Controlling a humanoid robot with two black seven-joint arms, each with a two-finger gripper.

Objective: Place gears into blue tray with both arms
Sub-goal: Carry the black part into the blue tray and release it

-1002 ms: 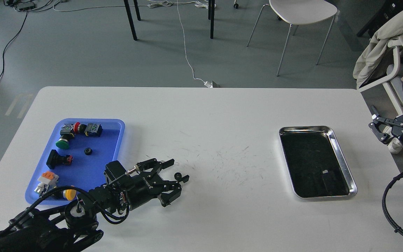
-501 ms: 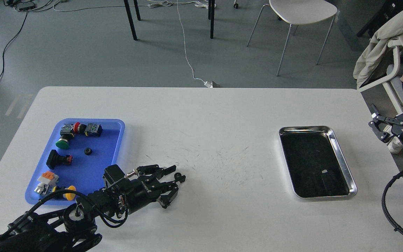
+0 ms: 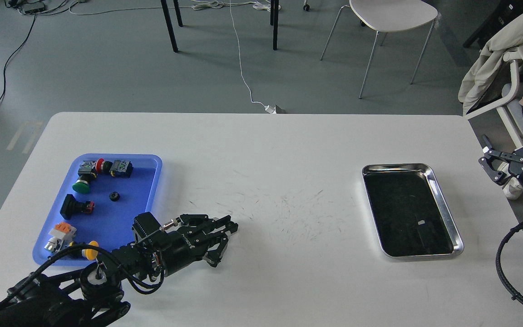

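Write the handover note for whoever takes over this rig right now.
Left end effector: low over the table right of the blue tray, fingers closed; a gear between them cannot be confirmed.
Right end effector: open, idle beyond the table's right edge.
Done: one gear lies in the blue tray among push-button switches.
Left: verify the left grasp, then carry to the blue tray.
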